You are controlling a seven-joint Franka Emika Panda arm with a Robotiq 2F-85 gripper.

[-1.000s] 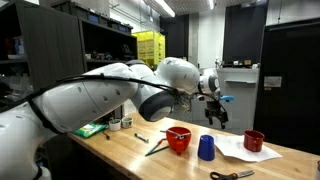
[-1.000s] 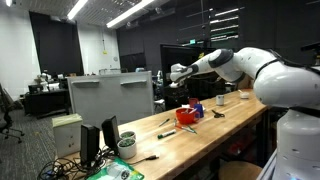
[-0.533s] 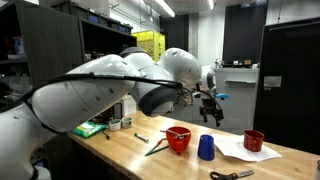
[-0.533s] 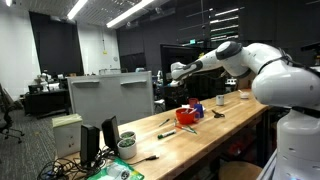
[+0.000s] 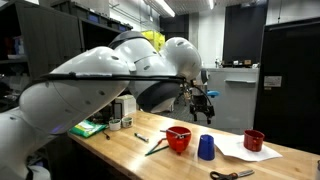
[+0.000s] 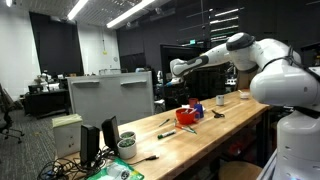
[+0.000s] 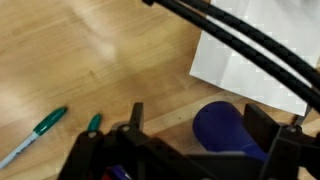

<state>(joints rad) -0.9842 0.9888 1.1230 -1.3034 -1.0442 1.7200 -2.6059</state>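
Since a second ago my arm has swung over the table (image 5: 120, 152), carrying my gripper (image 5: 202, 112) away from the red cup (image 5: 254, 140) and nearer the space above the red bowl (image 5: 178, 139). It hangs in the air with its fingers spread wide and nothing between them.

From the wrist, the blue cup (image 7: 235, 130) sits just below me on the bare wood, near the corner of the white paper (image 7: 260, 50), with one finger (image 7: 135, 118) showing on each side of it. I cannot tell what it holds, since only its rounded blue surface shows. In an exterior view the blue cup (image 5: 206, 148) stands between the red bowl and the white paper (image 5: 235, 152).

A thin stick-like thing lies across the red bowl's rim; what it is I cannot make out. The red cup stands upright on the paper, its inside hidden from view.

A green-capped marker (image 7: 35, 135) lies on the wood off to one side, and scissors (image 5: 232, 175) lie at the table's near edge. A green packet (image 5: 90, 128) sits farther along the table; any print on it is too small to read.
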